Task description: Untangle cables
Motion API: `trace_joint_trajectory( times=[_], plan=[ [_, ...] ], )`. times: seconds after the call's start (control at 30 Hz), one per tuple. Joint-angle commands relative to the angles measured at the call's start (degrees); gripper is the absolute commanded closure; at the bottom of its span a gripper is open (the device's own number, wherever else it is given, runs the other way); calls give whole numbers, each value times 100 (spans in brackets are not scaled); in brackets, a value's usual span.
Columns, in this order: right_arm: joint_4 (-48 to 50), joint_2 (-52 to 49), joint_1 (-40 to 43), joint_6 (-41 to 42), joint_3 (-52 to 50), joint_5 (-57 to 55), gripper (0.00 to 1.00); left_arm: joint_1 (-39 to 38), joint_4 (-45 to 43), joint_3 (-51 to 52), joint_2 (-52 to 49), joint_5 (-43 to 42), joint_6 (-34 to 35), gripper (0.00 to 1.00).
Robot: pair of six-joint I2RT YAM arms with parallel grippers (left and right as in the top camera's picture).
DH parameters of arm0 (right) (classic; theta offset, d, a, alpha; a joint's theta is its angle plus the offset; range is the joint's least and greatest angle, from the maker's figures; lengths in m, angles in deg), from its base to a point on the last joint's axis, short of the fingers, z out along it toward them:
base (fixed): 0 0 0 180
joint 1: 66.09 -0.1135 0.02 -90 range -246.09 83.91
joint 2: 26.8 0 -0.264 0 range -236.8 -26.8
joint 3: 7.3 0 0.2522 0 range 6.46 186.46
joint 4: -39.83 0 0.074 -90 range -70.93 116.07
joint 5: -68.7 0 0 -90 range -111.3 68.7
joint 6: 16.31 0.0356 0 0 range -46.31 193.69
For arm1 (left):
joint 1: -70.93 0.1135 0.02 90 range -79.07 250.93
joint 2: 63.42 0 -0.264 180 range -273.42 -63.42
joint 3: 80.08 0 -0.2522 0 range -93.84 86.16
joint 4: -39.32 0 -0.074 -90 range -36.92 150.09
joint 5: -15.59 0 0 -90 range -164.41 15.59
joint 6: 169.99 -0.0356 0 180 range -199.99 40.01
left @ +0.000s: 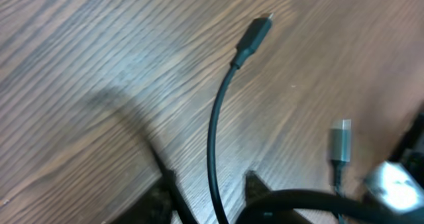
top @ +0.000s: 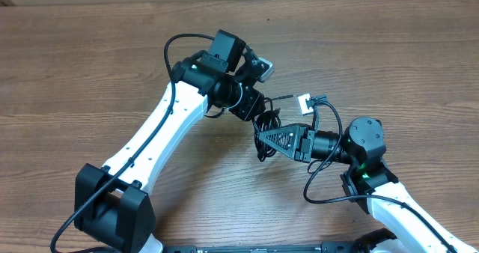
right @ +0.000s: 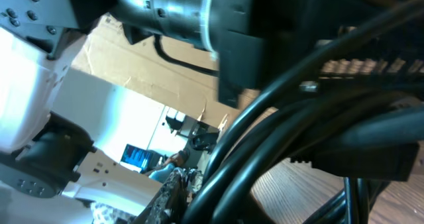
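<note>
Cables [top: 263, 127] hang in a small dark tangle above the wood-grain bench [top: 90, 51], bunched right at the tip of the right gripper [top: 262, 139]. The white left arm [top: 161, 129] comes in from the left of that gripper and ends just beyond its tip. The right arm [top: 389, 197] stands behind it and points it toward the robot's left. The right gripper's jaws are clamped on the tangle: in the right wrist view thick black cords run straight through them, though that view is blurred. The left gripper [left: 209, 187] hangs over the bench just on the far side of the right gripper. Its jaws are apart, one cord running between the fingertips [left: 165, 187] with bare wood showing on either side of it. That cord ends in a black plug [left: 255, 33]. A silver plug [left: 341, 139] also hangs above the bench; how it sits from the right gripper I cannot tell. A white camera sits just beyond the right gripper's body.
</note>
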Motion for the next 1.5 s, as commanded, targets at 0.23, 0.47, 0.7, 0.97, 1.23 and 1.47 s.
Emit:
trace_joint_trajectory(
  times=[0.23,0.47,0.7,0.97,1.23,1.47],
  plan=[
    [111,52,2,-42,61,592,83,177,-326,46,2,2406,2124,95],
    [-691,52,2,-42,61,17,79,485,-330,46,2,1862,2693,96],
    [-2022,52,0,-39,61,-960,61,494,-131,46,2,1698,3150,96],
    [-2031,52,-11,-42,61,-960,54,490,149,46,2,1652,4719,96],
    [-1805,59,-9,-1331,431,-859,42,485,232,46,0,1733,3630,96],
    [-4970,59,-9,-2476,1458,-2702,42,372,393,57,-372,2103,3246,71]
  ],
)
